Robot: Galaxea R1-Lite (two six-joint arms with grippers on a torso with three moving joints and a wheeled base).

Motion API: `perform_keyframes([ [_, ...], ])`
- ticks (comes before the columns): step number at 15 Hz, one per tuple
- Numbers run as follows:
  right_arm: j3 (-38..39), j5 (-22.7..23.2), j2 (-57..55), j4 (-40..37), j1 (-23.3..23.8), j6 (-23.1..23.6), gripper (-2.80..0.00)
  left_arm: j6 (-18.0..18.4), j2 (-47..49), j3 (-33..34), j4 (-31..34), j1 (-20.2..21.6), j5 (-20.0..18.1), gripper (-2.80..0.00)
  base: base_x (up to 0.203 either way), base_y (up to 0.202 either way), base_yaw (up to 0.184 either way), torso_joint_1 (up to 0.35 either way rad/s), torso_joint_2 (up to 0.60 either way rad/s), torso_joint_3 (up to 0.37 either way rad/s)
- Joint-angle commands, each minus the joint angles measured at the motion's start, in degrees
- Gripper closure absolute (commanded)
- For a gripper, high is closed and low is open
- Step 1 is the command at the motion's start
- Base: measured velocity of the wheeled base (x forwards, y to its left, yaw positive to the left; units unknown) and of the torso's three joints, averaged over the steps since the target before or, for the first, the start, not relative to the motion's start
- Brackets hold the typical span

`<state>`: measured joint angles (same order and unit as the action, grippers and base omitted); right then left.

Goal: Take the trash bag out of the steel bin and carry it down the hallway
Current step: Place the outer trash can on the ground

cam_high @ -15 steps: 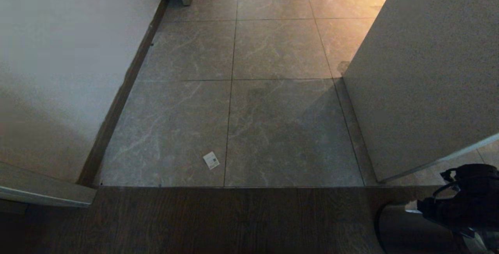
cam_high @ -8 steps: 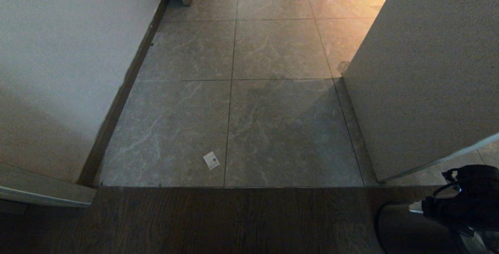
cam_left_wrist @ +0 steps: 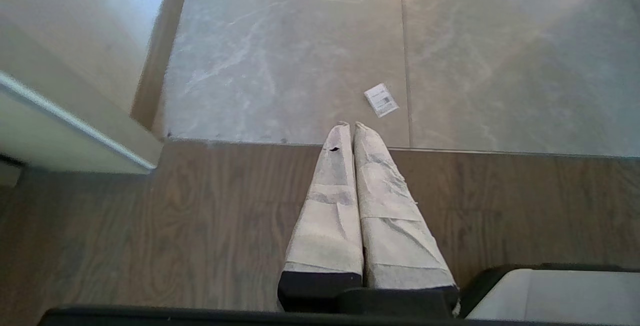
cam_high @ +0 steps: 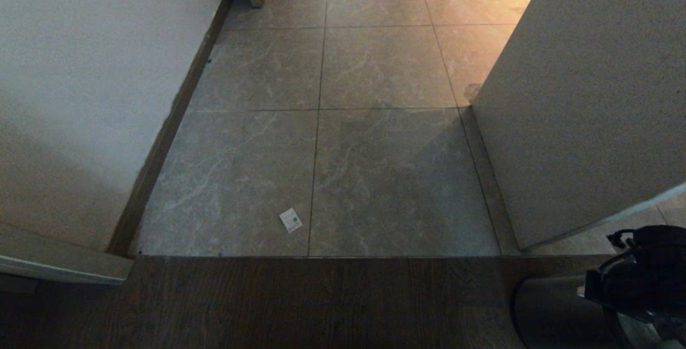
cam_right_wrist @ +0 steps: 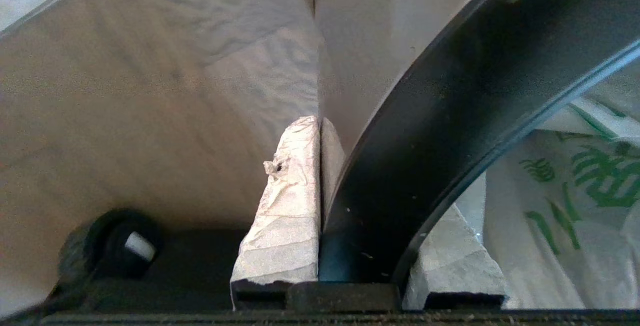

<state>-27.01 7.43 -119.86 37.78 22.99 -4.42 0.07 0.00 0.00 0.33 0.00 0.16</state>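
Note:
The steel bin (cam_high: 546,311) stands at the bottom right on the wooden floor. My right arm's dark wrist (cam_high: 643,279) hangs over it. In the right wrist view my right gripper (cam_right_wrist: 370,176) straddles the bin's black rim (cam_right_wrist: 475,90). One taped finger (cam_right_wrist: 287,206) presses the steel wall (cam_right_wrist: 360,40) from outside. The other finger (cam_right_wrist: 450,261) sits inside, so the jaws are shut on the rim. The trash bag (cam_right_wrist: 575,191), white with green printing, lies inside the bin beside the inner finger. My left gripper (cam_left_wrist: 350,124) is shut, empty and parked above the wood.
The tiled hallway (cam_high: 375,166) runs ahead beyond the wooden floor strip (cam_high: 295,301). A cream wall (cam_high: 80,97) bounds it on the left and a pale panel (cam_high: 589,97) on the right. A small paper scrap (cam_high: 290,220) lies on the tiles.
My right wrist has edged slightly to the right over the bin. The rest of the scene is the same.

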Motion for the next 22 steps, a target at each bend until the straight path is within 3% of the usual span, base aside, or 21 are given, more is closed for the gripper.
perform_keyframes([
  [1, 0.16, 0.09, 3.14, -0.29, 0.82, 1.38, 0.0, 0.01, 0.0, 0.0, -0.06, 0.0, 0.02, 0.0, 0.0, 0.0, 0.0, 0.0, 0.0, 0.0],
  [10, 1.59, 0.22, 12.77, -9.09, 7.19, 13.31, 0.0, 0.01, 0.0, 0.0, -0.06, 0.0, 0.02, 0.0, 0.0, 0.0, 0.0, 0.0, 0.0, 0.0],
  [14, 2.27, 0.5, 12.78, -10.58, 8.24, 13.56, 0.0, 0.01, 0.0, 0.0, -0.06, 0.0, 0.02, 0.0, 0.0, 0.0, 0.0, 0.0, 0.0, 0.0],
  [22, -3.01, 2.15, 5.78, -5.86, 9.92, 14.72, 0.0, 0.01, 0.0, 0.0, -0.06, 0.0, 0.02, 0.0, 0.0, 0.0, 0.0, 0.0, 0.0, 0.0],
])
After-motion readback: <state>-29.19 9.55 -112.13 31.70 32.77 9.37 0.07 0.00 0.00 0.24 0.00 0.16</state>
